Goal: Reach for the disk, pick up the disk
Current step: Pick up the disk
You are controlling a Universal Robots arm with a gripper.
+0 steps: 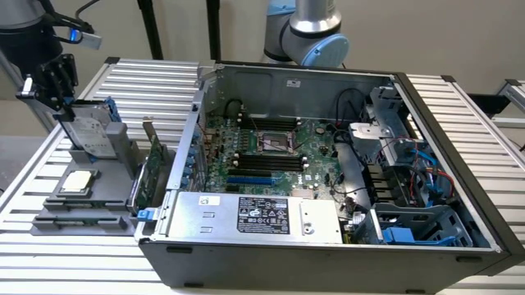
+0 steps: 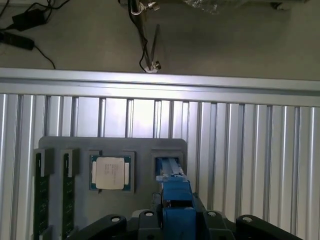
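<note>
Silver-grey and blue-framed, the disk (image 1: 86, 132) (image 2: 176, 197) stands upright in a grey holder (image 1: 82, 216) on the slatted desk (image 1: 147, 80), the claw (image 1: 70, 103) (image 2: 177, 220) clamped on its top edge.

Gripper (image 1: 59, 97): just above the disk, exterior view's left.
Disk (image 1: 87, 134): upright in grey tray (image 1: 88, 204).
Chip (image 1: 76, 180): flat in tray.
Case (image 1: 328, 253): open, on counter (image 1: 461, 107).

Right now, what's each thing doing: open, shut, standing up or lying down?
disk: standing on edge in the grey holder slot.
gripper: right at the disk's top edge.
CPU chip: lying flat in its pocket.
computer case: open, insides showing.
power-supply box: seated inside the case.
</note>
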